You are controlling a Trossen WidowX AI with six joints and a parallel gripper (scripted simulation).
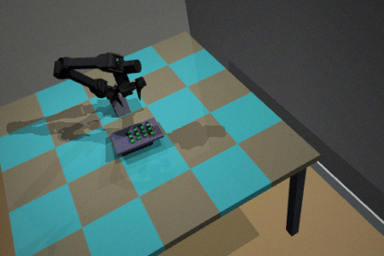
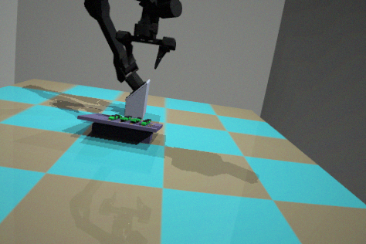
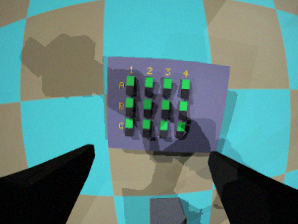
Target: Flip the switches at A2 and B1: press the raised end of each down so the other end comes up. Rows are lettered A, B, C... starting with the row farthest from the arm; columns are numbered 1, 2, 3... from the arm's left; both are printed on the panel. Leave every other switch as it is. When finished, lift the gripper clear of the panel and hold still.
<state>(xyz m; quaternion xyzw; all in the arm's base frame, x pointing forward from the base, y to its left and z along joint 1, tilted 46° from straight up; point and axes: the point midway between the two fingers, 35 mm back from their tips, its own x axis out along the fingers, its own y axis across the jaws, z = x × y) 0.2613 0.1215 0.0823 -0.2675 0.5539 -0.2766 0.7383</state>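
Twelve switches (image 1: 140, 133) (image 2: 130, 120) (image 3: 157, 106) dot the panel (image 1: 121, 144) (image 2: 90, 117) (image 3: 207, 107), away from the table's edges; the gripper's fingers (image 1: 140, 93) (image 2: 160, 59) stand wide apart.

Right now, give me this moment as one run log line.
hand: open, raised | panel: below, untouched | switches: green ends toward row A side | next: likely A2 or B1
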